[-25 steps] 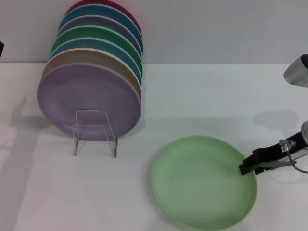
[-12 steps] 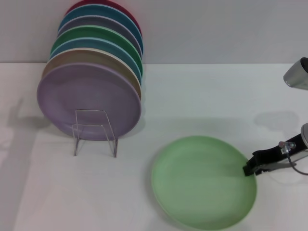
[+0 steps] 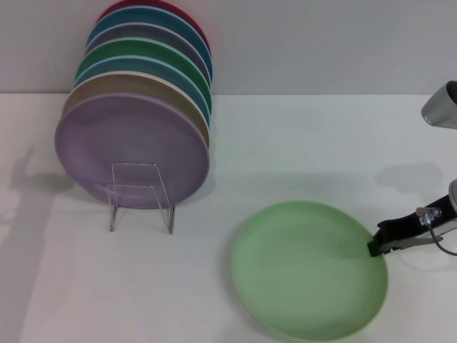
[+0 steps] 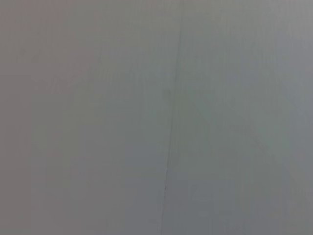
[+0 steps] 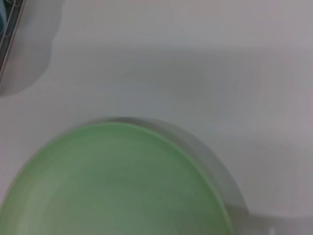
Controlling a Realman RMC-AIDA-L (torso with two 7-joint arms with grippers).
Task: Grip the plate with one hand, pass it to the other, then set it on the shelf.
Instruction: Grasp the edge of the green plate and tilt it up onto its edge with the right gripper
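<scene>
On the white matte counter (image 3: 300,143), toward the robot's right and near its front edge, lies the plate (image 3: 308,269): round, plain, pale mint-green, with a dull matte face and a shallow raised rim. It sits flat or close to flat; its underside is not visible.

Right pincer (image 3: 373,248): black, jointed, on a silvery wrist, entering from the right. Its tip meets the plate's right rim and looks closed narrow onto that rim, though the lower finger is hidden under the plate edge.

Left pincer: not visible in any view. The left wrist view shows only a flat grey surface (image 4: 98,117) crossed by one thin dark line.

Well apart from the mint plate, at the counter's far left, stands the shelf (image 3: 141,197), a low rack of thin clear and silvery wire with a squarish front loop. It carries a row of plates on edge, leaning back toward the grey wall (image 3: 321,43). The lavender plate (image 3: 133,149) is foremost, then tan with a cream edge, blue, darker green, grey-violet, teal and red rims, all smooth, round and of matching size.

The right wrist view shows the mint plate (image 5: 117,181) close up, its rim a thin lighter line and a soft shadow on the counter beyond it. That view does not show the pincer's own fingers; only the head view does.
</scene>
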